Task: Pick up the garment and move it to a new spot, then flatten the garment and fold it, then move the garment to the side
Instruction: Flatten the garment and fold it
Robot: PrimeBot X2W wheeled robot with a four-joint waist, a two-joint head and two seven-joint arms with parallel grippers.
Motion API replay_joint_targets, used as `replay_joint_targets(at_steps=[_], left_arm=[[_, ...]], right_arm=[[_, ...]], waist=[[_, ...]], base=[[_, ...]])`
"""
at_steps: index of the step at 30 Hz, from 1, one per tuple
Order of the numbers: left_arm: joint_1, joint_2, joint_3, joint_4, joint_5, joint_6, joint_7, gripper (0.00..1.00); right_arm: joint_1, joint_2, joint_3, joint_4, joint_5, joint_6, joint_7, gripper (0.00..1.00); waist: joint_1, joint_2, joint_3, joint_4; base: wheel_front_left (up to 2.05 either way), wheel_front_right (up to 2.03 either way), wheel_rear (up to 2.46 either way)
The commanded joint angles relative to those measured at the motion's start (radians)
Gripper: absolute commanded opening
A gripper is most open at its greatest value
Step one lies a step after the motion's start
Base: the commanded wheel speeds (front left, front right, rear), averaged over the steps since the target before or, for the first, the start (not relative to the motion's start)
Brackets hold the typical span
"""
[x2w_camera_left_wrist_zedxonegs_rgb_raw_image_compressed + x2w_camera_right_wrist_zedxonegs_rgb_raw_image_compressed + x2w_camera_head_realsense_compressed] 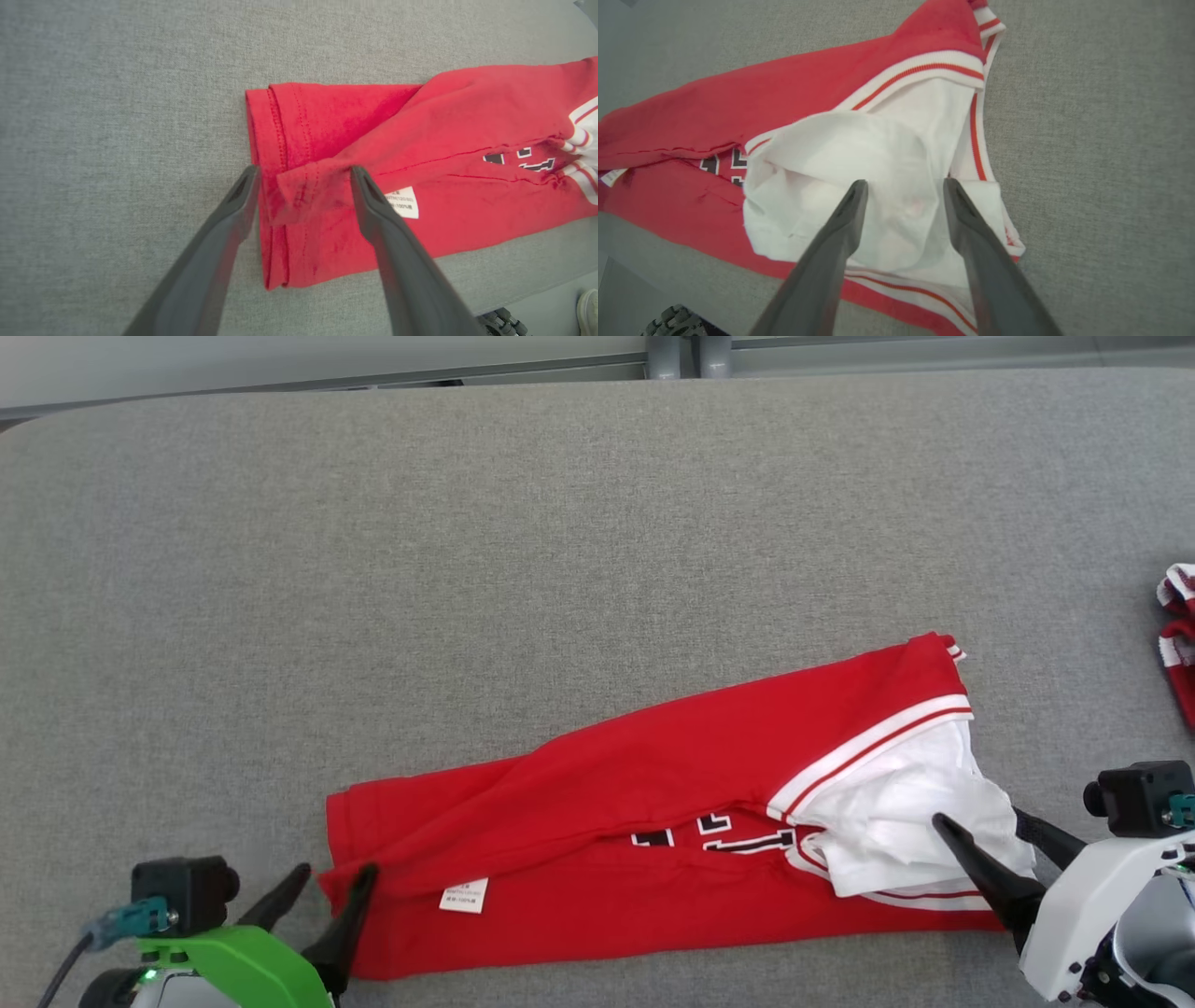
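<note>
Grey woven cloth covers the desk (597, 504), which is seen from above with its near edge close to both arms. Along that near edge the red garment (607, 784) is laid out lengthwise, hem toward the robot's left and white-trimmed end toward its right. One long flap is turned over the body. Its edge runs at a slant, so the fold is judged to be laid but not square.

At the hem end the left pincer (304, 169) is held spread, its fingers astride a small curled corner of the hem (299, 186), and nothing is pinched. At the other end the right pincer (906, 182) is likewise spread above the rumpled white cloth (859, 154), with nothing held. A white label (464, 894) and black lettering (719, 835) are seen below the flap. Another red and white piece (1178, 635) lies well apart at the desk's right edge.

For the folding to be done well, the white cloth is best pressed flat and the curled hem corner laid out first. Both ends should then be gripped through all layers, at matching points, and carried across together so that the edges meet. The cloth should be kept back from the near edge, where a slip off the desk is a risk.
</note>
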Motion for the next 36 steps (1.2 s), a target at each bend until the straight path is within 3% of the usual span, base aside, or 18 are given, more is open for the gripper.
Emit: replay_joint_targets(at_steps=[1,6,9,16,20,25,33,36], left_arm=[[0.014,0.007,0.007,0.001,0.038,0.027,-0.029,1.0],[0.04,-0.003,0.022,-0.004,0.187,0.152,-0.178,1.0],[0.038,-0.02,0.026,-0.018,0.259,0.202,-0.254,1.0],[0.017,-0.055,0.017,0.009,0.34,0.209,-0.365,1.0],[0.003,-0.074,-0.009,0.04,0.391,0.16,-0.401,1.0],[-0.007,-0.126,-0.02,0.129,0.4,0.057,-0.419,1.0],[0.039,-0.213,0.095,0.266,0.446,-0.111,-0.421,1.0],[0.057,-0.245,0.142,0.287,0.457,-0.145,-0.421,1.0]], right_arm=[[0.009,-0.007,-0.011,-0.008,0.003,0.0,0.01,1.0],[0.022,-0.005,-0.084,-0.064,0.038,0.0,0.07,1.0],[0.018,-0.004,-0.149,-0.08,0.048,0.0,0.121,1.0],[-0.056,0.04,-0.193,0.013,-0.017,0.0,0.238,1.0],[-0.094,0.074,-0.199,0.122,-0.046,0.0,0.252,1.0],[-0.072,0.098,-0.227,0.237,-0.075,0.0,0.223,1.0],[-0.07,0.111,-0.229,0.348,-0.079,0.0,0.207,1.0],[-0.082,0.123,-0.224,0.374,-0.072,0.0,0.211,1.0]], waist=[[0.0,0.012,-0.004,-0.003],[0.0,0.012,-0.018,-0.001],[0.0,0.012,-0.031,0.018],[0.0,0.012,-0.065,0.076],[0.0,0.012,-0.085,0.12],[0.0,0.012,-0.112,0.183],[0.0,0.012,-0.133,0.199],[0.0,0.012,-0.134,0.194]], base=[[0.0,0.0,0.0],[0.0,0.0,0.0],[0.0,0.0,0.0],[0.0,0.0,0.0],[0.0,0.0,0.0],[0.0,0.0,0.0],[0.0,0.0,0.0],[0.0,0.0,0.0]])
